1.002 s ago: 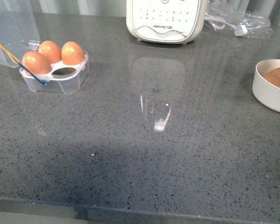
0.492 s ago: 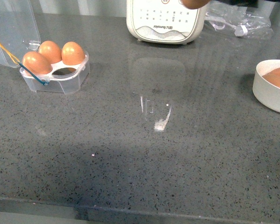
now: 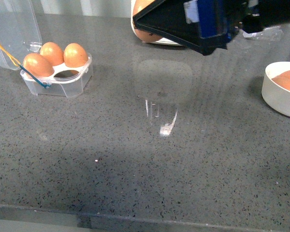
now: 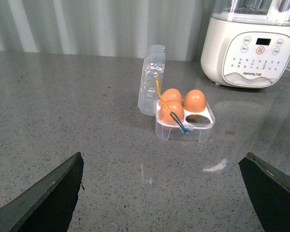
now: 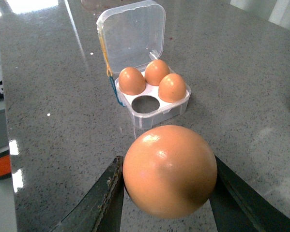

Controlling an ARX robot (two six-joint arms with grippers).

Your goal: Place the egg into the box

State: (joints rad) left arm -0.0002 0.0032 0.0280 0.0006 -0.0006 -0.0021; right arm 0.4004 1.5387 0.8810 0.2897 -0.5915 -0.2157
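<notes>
My right gripper (image 5: 170, 193) is shut on the egg (image 5: 170, 171), a smooth orange-brown egg held between both black fingers above the grey counter. In the front view this gripper (image 3: 142, 21) hangs at the top centre, and the egg (image 3: 145, 35) peeks out behind its finger. The box (image 3: 62, 79) sits at the far left with its clear lid (image 3: 14, 29) open. It holds three brown eggs, and its near right cell (image 3: 66, 74) is empty. The right wrist view shows the box (image 5: 154, 108) ahead of the egg. My left gripper (image 4: 161, 203) stands open over bare counter, short of the box (image 4: 183, 128).
A round white bowl (image 3: 282, 89) with a brown egg (image 3: 287, 79) in it stands at the right edge. A white appliance (image 4: 251, 43) stands at the back, partly hidden by my right arm. Crumpled clear plastic (image 3: 266, 31) lies at the back right.
My right gripper has come into the front view from the top right with the egg and moved left, now covering the appliance. The box and the bowl have not moved.
</notes>
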